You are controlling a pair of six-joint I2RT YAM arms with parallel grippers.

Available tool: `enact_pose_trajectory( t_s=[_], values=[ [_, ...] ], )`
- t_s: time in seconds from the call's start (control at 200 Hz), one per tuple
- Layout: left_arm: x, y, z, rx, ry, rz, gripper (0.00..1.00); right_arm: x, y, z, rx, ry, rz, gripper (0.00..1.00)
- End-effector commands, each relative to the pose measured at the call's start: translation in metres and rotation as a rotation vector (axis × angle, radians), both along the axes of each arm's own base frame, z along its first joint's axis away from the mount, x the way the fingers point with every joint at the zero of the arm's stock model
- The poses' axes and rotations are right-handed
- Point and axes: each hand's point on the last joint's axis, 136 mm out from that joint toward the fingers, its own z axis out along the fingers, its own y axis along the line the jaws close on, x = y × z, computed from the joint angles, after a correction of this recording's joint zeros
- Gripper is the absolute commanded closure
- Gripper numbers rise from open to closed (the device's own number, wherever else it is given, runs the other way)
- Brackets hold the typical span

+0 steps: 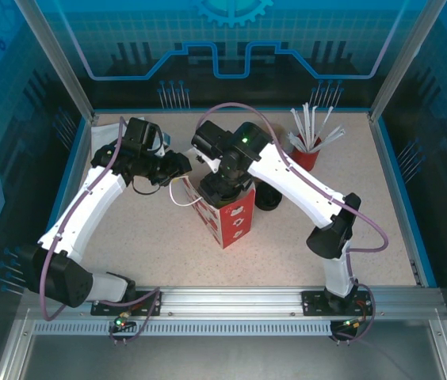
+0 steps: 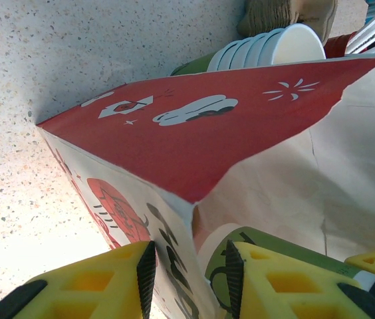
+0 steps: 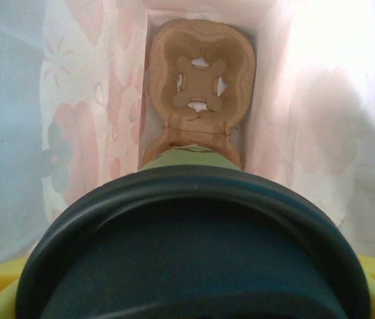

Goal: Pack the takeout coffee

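Red paper bag (image 1: 227, 218) upright mid-tabletop, left pincer (image 2: 187, 272) clamped on bag's rim, right pincer (image 1: 225, 184) gripping lidded coffee cup (image 3: 194, 266) inside bag, above cardboard carrier (image 3: 201, 80).

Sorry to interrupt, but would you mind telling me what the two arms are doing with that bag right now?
The left pincer pinches the rim of the red-and-white paper bag, holding it open. The right pincer reaches into the bag from above, carrying the green-banded paper cup with a round black plastic lid. Below it, at the bottom of the bag, lies the brown moulded cardboard cup carrier. The cup is not yet seated in it.
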Motion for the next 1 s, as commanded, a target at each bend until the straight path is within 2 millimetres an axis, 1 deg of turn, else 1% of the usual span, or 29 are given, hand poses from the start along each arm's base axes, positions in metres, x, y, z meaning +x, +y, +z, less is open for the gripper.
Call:
enact_pose_trajectory(
  t_s=[0.0,0.55,0.996],
  values=[
    [-0.007,0.001,-0.001,0.009,0.004,0.003,0.64,0.002,-0.007,-0.014,-0.055,0.024,-0.011,0.23],
    [-0.008,0.0,0.004,0.001,-0.006,-0.001,0.64,0.005,-0.003,-0.033,-0.044,0.062,-0.033,0.22],
    [-0.012,0.0,0.003,-0.011,-0.004,0.006,0.64,0.004,-0.007,-0.05,-0.082,0.092,-0.073,0.22]
  ],
)
